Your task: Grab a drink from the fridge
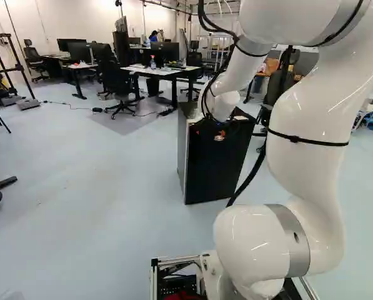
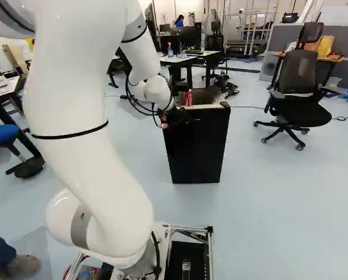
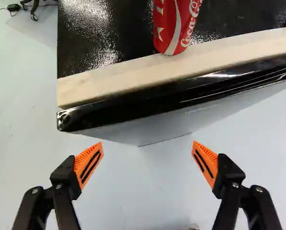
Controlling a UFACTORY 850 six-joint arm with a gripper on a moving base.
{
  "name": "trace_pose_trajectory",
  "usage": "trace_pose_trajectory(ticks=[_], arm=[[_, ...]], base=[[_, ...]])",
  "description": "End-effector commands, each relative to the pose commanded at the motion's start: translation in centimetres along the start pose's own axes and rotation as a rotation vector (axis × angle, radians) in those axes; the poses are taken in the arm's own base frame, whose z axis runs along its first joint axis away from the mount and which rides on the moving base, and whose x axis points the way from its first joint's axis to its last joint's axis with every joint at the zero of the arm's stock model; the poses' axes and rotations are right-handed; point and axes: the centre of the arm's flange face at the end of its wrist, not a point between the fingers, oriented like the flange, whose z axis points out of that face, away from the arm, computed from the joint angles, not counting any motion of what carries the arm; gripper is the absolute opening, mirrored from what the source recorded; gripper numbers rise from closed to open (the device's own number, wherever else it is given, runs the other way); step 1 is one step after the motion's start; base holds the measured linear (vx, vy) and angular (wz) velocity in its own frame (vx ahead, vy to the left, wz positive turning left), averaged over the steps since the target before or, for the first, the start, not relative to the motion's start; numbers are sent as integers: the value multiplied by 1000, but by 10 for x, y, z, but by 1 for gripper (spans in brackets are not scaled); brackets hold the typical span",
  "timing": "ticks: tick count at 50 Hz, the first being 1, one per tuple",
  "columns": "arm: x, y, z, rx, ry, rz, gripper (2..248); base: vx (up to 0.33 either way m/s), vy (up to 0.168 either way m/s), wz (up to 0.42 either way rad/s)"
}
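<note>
Reading this as the approach step: arm [image 2: 89, 116] is reaching over to the black fridge [image 2: 196, 149], and gripper [image 3: 148, 143] is hovering by the upper front of it. Nothing is being held. Fingers are standing wide, orange pads [image 3: 88, 163] facing each other with only floor showing between them.

The drink, a red can [image 3: 175, 26], is standing upright on top of the fridge, close to the front edge, just behind the pale strip [image 3: 133, 76]. From the wrist it's showing ahead of the gripper, past the door's top edge [image 3: 133, 111], and neither finger is touching it. Door is looking shut; can't see inside, so I'm not counting on any drinks in there.

Two reads on the target: going for the door edge, or going for the can. I'm leaning can, since it's sitting in plain reach, but the pose isn't settling that.

If can: next move is needing lift over the door edge, then forward until the can is sitting between the pads, then closing. Main risk is clipping the front edge or nudging the can backward with one fingertip. Can is likely being smooth and light, so I'm wanting it centred and squeezed gently. Grasp and lift are both remaining.
</note>
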Motion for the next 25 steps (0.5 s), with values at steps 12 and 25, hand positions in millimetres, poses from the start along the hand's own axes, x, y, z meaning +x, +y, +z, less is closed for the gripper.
trace_pose_trajectory(ticks=[12, 25], arm=[[-11, -5, -15, 10, 80, -11, 247], [-4, -10, -21, 22, 211, -23, 247]], base=[[0, 0, 0], [0, 0, 0]])
